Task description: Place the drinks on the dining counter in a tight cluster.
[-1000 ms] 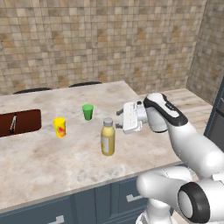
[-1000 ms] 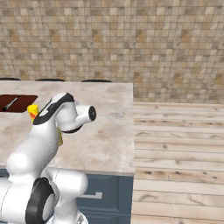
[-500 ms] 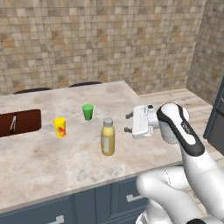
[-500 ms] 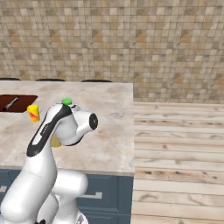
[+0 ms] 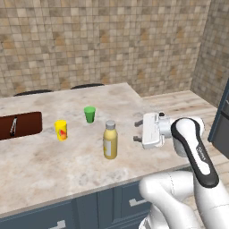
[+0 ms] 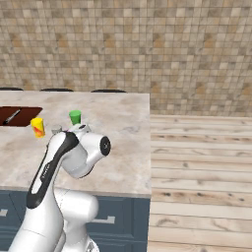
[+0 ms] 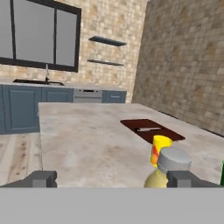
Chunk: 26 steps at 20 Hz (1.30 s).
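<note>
A stout yellow bottle (image 5: pixel 110 141) with a grey cap stands upright on the beige marble dining counter (image 5: pixel 62 167), near its front right part. My gripper (image 5: pixel 137 130) hovers a short way to the bottle's right, pointing at it, jaws wide open and holding nothing. In the hand view the bottle's cap (image 7: pixel 173 161) rises just inside the right fingertip (image 7: pixel 186 178), with open counter (image 7: pixel 87 140) between the fingertips of the gripper (image 7: pixel 113 179). From the right base view my arm hides most of the bottle, leaving only its cap (image 6: pixel 56 129) to see.
A small yellow cup (image 5: pixel 61 130) and a small green cup (image 5: pixel 90 114) stand left of and behind the bottle. The brown cutting board (image 5: pixel 20 125) lies at the counter's left. The counter's right edge (image 6: pixel 149 147) drops to a wooden floor (image 6: pixel 202 162).
My hand has drawn back to the right, away from the yellow bottle, which stays upright in its place. The cups have not moved.
</note>
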{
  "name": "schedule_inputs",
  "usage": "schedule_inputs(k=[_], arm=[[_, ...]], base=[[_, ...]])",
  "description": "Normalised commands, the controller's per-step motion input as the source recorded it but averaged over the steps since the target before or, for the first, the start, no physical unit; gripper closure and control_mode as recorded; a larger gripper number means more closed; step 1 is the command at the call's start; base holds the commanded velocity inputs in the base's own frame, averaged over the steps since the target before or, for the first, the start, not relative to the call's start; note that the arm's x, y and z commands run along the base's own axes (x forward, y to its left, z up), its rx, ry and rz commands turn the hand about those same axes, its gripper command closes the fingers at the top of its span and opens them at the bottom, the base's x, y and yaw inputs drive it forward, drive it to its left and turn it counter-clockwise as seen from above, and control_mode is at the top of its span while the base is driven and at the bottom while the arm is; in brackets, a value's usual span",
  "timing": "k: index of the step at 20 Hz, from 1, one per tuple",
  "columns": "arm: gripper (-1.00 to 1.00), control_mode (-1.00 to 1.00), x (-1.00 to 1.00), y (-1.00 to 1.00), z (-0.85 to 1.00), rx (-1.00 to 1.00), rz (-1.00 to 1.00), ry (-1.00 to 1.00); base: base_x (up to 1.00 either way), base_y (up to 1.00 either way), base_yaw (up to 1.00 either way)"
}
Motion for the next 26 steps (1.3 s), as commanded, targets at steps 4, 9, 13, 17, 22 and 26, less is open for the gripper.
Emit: schedule_inputs(k=[4,9,13,17,22,26], arm=[[-1.00,-1.00,-0.03,-0.01,0.00,0.00,0.00,0.00],[-1.00,1.00,0.00,0.00,0.00,0.00,0.00,0.00],[-1.00,1.00,0.00,0.00,0.00,0.00,0.00,0.00],[-1.00,1.00,0.00,0.00,0.00,0.00,0.00,0.00],[-1.00,1.00,0.00,0.00,0.00,0.00,0.00,0.00],[-1.00,1.00,0.00,0.00,0.00,0.00,0.00,0.00]], base=[[0.00,0.00,0.00],[-0.19,0.00,0.00],[-0.52,-0.01,-0.02],[-0.52,-0.13,-0.18],[-0.05,0.04,-0.92],[0.00,0.03,-1.00]])
